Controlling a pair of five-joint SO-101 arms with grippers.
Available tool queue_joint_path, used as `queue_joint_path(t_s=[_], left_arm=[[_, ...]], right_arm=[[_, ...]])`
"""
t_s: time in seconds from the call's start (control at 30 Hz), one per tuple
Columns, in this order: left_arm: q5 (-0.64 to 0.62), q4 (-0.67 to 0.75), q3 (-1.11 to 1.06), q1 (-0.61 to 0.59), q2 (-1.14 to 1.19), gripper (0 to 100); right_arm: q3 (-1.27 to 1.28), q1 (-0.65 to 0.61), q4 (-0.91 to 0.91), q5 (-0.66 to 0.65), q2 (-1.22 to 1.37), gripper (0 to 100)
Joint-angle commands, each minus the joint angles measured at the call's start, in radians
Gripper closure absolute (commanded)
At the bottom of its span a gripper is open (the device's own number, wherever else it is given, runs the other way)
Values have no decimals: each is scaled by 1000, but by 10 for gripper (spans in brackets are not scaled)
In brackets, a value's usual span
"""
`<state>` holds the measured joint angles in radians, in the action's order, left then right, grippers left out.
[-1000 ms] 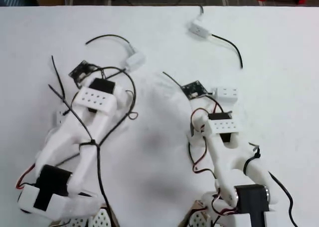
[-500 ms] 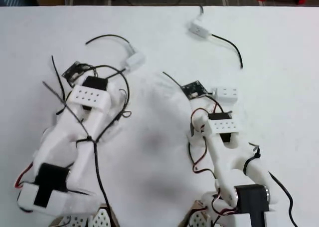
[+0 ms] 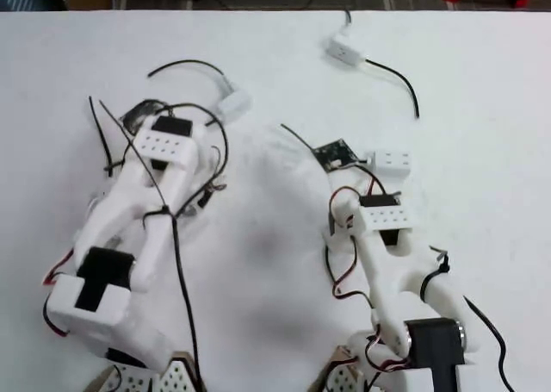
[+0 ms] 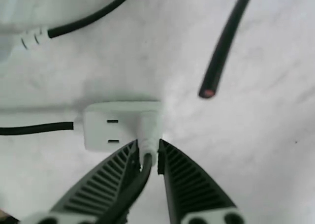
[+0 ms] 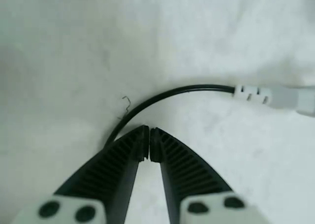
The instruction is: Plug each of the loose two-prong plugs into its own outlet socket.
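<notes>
As it clamps the plug (image 4: pixel 149 130), left gripper (image 4: pixel 147 152) has advanced.

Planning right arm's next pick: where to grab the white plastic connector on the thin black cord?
Likely the white plastic connector itself, past its ribbed strain relief, from above, closing across its width: it lies flat on the table, while the thin black cord would bend.

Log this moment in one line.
left gripper: shut on white plastic plug at white plastic outlet block | right gripper: shut, empty, beside thin black cord
</notes>
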<state>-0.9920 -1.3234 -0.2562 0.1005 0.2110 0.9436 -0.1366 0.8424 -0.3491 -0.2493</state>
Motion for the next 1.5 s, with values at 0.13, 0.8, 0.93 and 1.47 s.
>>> queue_joint_path(t_s=[0.13,0.8,0.93,1.47], left_arm=[[46,-104,-8,-13,-108,806],[1154,-164,8,-174,-166,635],[1428,-137,25,-179,-156,635],[1837,279,-235,-182,-156,635]], right_arm=[[-3,-1,-8,5,-31,978],[-3,-1,-10,5,-31,978],[-3,-1,-8,5,-31,978],[-3,1,-5,5,-31,978]])
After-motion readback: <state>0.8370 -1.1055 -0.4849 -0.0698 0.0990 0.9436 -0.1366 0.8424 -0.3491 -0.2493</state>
